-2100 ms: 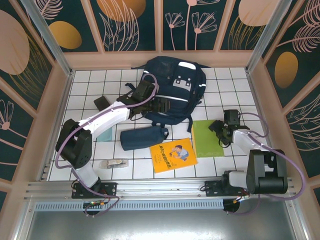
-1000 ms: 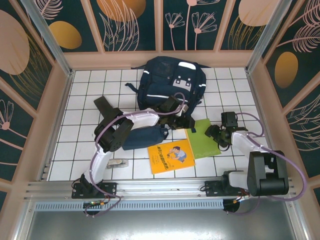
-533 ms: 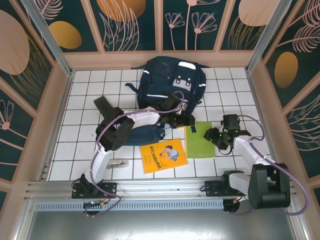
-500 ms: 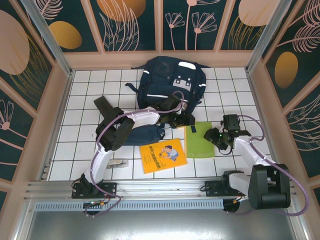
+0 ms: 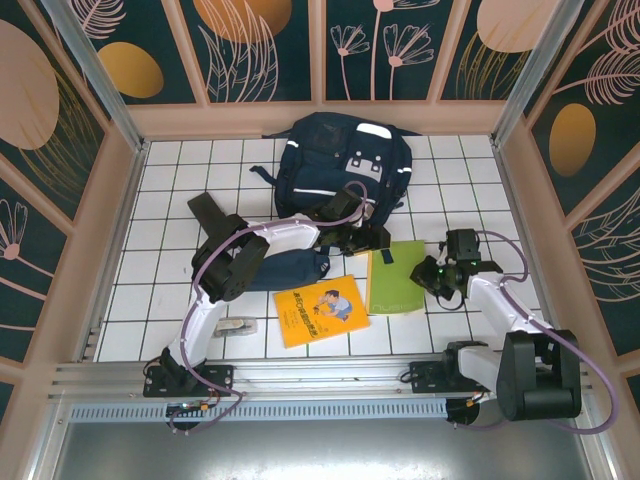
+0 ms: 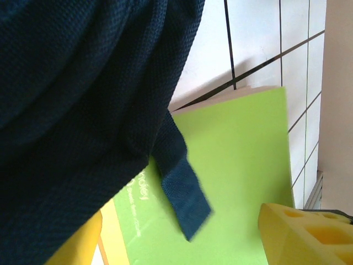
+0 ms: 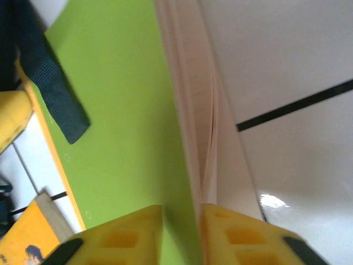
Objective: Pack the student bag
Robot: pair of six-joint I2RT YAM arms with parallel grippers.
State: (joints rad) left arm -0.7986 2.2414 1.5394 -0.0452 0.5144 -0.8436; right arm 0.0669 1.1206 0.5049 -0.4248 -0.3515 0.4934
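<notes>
Backpack (image 5: 345, 160) first: from my overhead view it lies flat at the far middle of the tiled table (image 5: 170, 200), navy with white stripes, its straps trailing toward the near side. My left arm reaches across to the centre, and the left gripper (image 5: 365, 240) hangs at the near edge of the backpack, over the far left corner of the green notebook (image 5: 395, 285). On the left wrist camera I see dark bag fabric on the left, one strap (image 6: 182, 187) dangling over the green notebook (image 6: 237, 165), and a yellow finger (image 6: 306, 232) well off to the right with bare cover between, so I read those jaws as spread and gripping nothing. The right gripper (image 5: 430, 272) sits at the right edge of the notebook. On the right wrist camera its two yellow fingers (image 7: 118, 237) stand close together with the notebook's cover and page edge (image 7: 116, 110) pinched between them, so it is clamped on that edge. A yellow book (image 5: 322, 312) lies just left of the notebook on the near side, and a navy pouch (image 5: 290, 270) rests beside it, partly under my left arm.
</notes>
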